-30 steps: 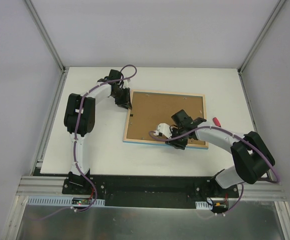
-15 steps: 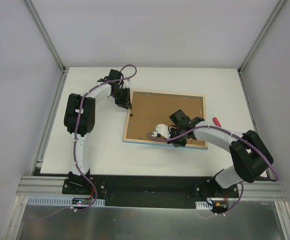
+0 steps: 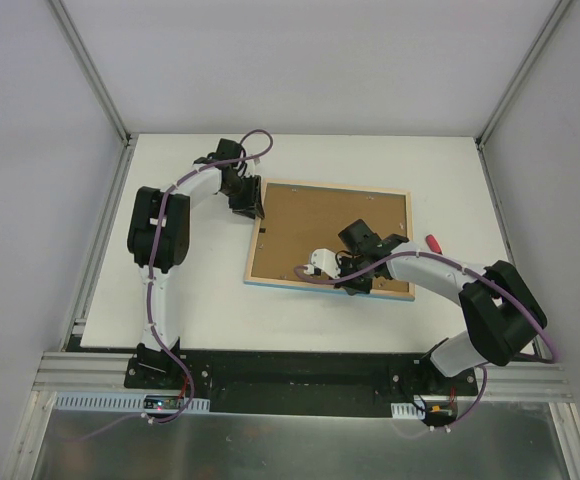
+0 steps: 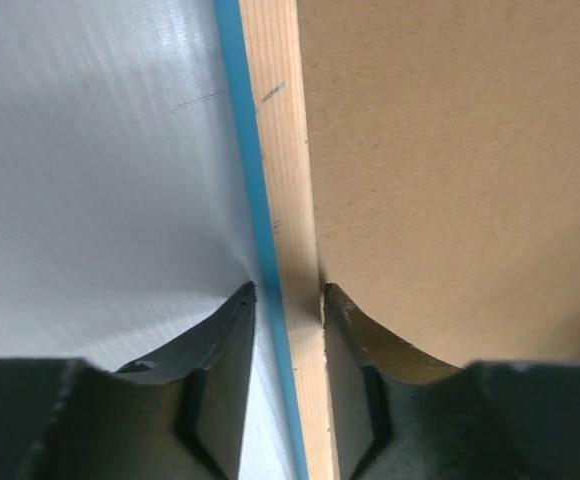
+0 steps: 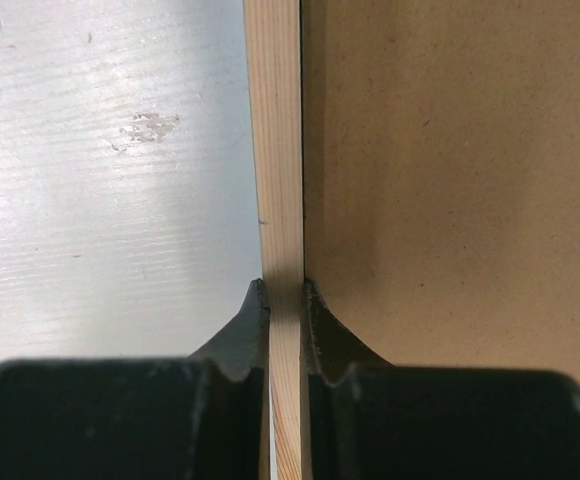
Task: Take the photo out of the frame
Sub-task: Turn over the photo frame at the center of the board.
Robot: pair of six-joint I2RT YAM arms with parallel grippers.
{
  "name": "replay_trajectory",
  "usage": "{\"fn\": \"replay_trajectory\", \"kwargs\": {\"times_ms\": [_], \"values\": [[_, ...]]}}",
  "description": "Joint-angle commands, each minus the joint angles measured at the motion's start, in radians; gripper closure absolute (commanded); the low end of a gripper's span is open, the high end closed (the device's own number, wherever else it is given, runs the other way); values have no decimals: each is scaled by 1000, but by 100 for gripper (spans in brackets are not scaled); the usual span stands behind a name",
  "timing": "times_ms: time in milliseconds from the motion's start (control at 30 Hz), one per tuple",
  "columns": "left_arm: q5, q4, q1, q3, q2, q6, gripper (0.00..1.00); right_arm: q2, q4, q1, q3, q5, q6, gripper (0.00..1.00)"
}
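The frame [image 3: 310, 215] lies face down on the white table, brown back panel up, rimmed in pale wood with a turquoise edge below. My left gripper [image 3: 252, 210] is at its far-left corner. In the left wrist view it [image 4: 288, 292] straddles the left rail [image 4: 275, 150]: one finger touches the rail's inner side, and a sliver of table shows between the other finger and the blue edge. My right gripper [image 3: 358, 284] is on the near rail. In the right wrist view it [image 5: 285, 287] is shut on the pale wood rail [image 5: 273, 130]. The photo is hidden.
A small red-handled screwdriver [image 3: 434, 242] lies on the table just right of the frame. Grey walls and metal posts close the table at the left, right and back. The brown back panel [image 5: 450, 150] fills the right half of both wrist views.
My right gripper has slid a little to the left along the near rail and its wrist has turned slightly. The left arm and the frame stay where they were.
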State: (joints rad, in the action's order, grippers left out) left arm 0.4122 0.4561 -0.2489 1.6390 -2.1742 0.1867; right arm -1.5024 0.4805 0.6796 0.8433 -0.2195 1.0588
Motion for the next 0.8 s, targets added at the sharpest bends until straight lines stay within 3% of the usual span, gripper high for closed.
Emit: {"fn": "replay_trajectory", "kwargs": {"times_ms": [0, 67, 300, 433, 600, 767], "values": [[22, 36, 16, 1, 91, -67, 62, 24, 49, 6, 22, -50, -25, 99], [36, 30, 16, 1, 135, -95, 50, 18, 55, 5, 25, -55, -25, 99], [121, 10, 16, -71, 313, -269, 29, 18, 78, -5, 42, -93, -31, 99], [181, -10, 14, -220, 448, -453, 28, 7, 121, -25, 79, -150, -37, 99], [244, -164, 14, -497, 625, -613, 28, -41, 193, -92, 164, -280, -54, 99], [318, -220, 3, -678, 779, -765, 23, -113, 282, -135, 241, -372, -49, 99]]}}
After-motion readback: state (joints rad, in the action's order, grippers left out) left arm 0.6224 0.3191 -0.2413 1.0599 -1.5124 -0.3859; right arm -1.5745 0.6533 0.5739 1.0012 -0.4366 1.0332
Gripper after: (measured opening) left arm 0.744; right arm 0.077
